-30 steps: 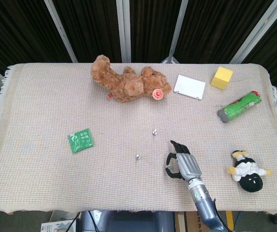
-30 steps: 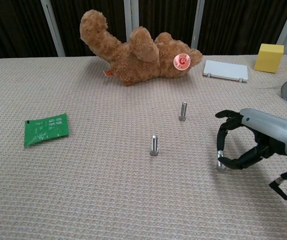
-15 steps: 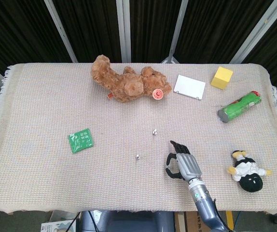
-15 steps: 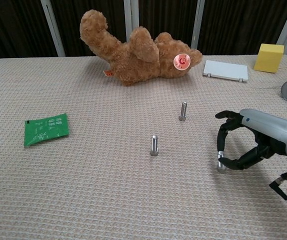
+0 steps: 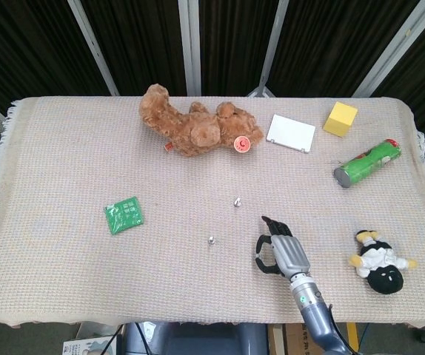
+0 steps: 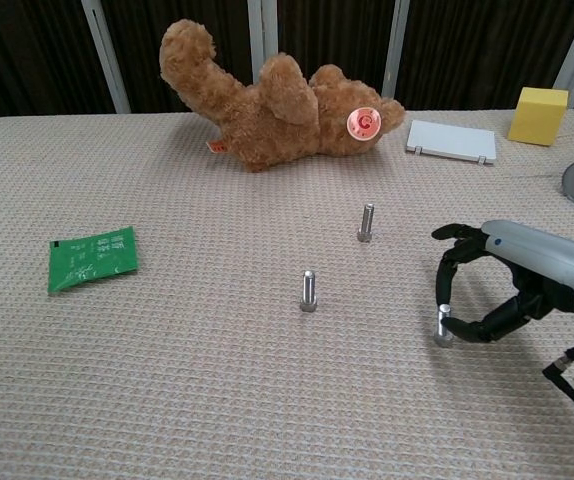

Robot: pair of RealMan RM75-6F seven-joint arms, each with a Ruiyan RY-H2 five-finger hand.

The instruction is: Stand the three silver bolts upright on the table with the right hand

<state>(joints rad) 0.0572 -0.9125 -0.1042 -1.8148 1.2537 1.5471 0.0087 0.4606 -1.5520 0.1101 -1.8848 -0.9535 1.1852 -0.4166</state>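
Note:
Two silver bolts stand upright on the cloth: one (image 6: 366,222) (image 5: 237,200) further back, one (image 6: 308,291) (image 5: 211,239) nearer and to the left. The third bolt (image 6: 444,326) stands upright at the front right, its head on the cloth. My right hand (image 6: 507,285) (image 5: 280,254) arches over it from the right. The thumb touches the bolt's lower part and a fingertip (image 6: 440,300) comes down at its top, so the hand pinches it. From the head view the hand hides this bolt. My left hand shows in neither view.
A brown teddy bear (image 5: 194,129) lies at the back, with a white box (image 5: 291,133) and a yellow block (image 5: 340,119) to its right. A green can (image 5: 366,163) and a small plush doll (image 5: 380,262) lie at the right; a green packet (image 5: 124,215) lies left.
The right hand and the third bolt have shifted very slightly to the right. The other two bolts have not moved.

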